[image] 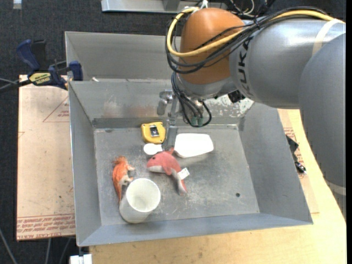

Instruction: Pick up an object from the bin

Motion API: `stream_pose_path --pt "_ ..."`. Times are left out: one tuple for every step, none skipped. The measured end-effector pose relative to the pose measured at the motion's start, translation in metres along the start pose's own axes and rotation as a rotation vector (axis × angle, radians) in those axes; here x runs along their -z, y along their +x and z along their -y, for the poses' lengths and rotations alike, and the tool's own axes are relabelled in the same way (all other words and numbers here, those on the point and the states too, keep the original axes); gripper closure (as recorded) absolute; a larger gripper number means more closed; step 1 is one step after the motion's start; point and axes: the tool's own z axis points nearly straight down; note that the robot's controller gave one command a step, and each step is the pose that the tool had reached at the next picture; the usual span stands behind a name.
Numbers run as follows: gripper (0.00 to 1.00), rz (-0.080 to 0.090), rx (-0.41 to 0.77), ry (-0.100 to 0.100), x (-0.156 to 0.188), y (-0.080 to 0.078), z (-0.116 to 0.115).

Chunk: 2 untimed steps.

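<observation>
White cup (142, 198), tilted, at 7 o'clock of the bin (82, 164) floor, against an orange toy figure (120, 176) at 8: crowded by the wall, best left alone. At the centre, pink fish-like toy (165, 163), soft-looking, with fins, a tail and a paper tag: probably the easiest pick. Just beyond it at 12 o'clock, gripper (171, 135), between yellow tape measure (153, 132) at 11 and white oval pad (193, 145) at 1. Cannot tell whether released or clenched. Come straight down over the pink body, straddle its narrow width, and keep clear of the small white disc (152, 148) just beside its 10 o'clock edge.
</observation>
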Motion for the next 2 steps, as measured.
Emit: stream_pose_path --pt "0.0 -0.003 0.031 0.001 -0.061 0.015 0.025" --pt "0.0 0.001 0.038 -0.001 -0.104 0.02 0.04"
